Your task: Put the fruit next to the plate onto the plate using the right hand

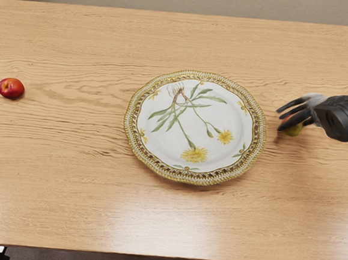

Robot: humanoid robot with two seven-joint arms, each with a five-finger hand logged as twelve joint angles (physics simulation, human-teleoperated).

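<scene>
1. Fruit for your task: a small yellow-green fruit (294,131) lies on the counter (68,176), just beside the right rim of the plate (131,122) and not on it. You see only its lower part, because the hand covers the rest.
2. Your right hand (302,111) comes in from the right edge of the picture and is directly over this fruit. The dark forearm (347,116) behind it is level with the middle of the plate.
3. The fingers (290,105) are stretched out and a little spread, and they point left toward the plate. They are not curled around the fruit. The hand is a little blurred, so you cannot tell whether any finger touches the fruit.
4. The fingertips end in the gap between the fruit and the plate rim. They do not reach the plate.
5. The plate is round and lies flat at the centre of the counter. It has a golden woven rim and a white middle with painted green stems and yellow flowers. No fruit lies on it.
6. A second fruit, a red fruit (11,87), lies near the left edge of the counter. It is well apart from the plate and from your hand.
7. The counter is of light wood, with the grain running left to right.
</scene>
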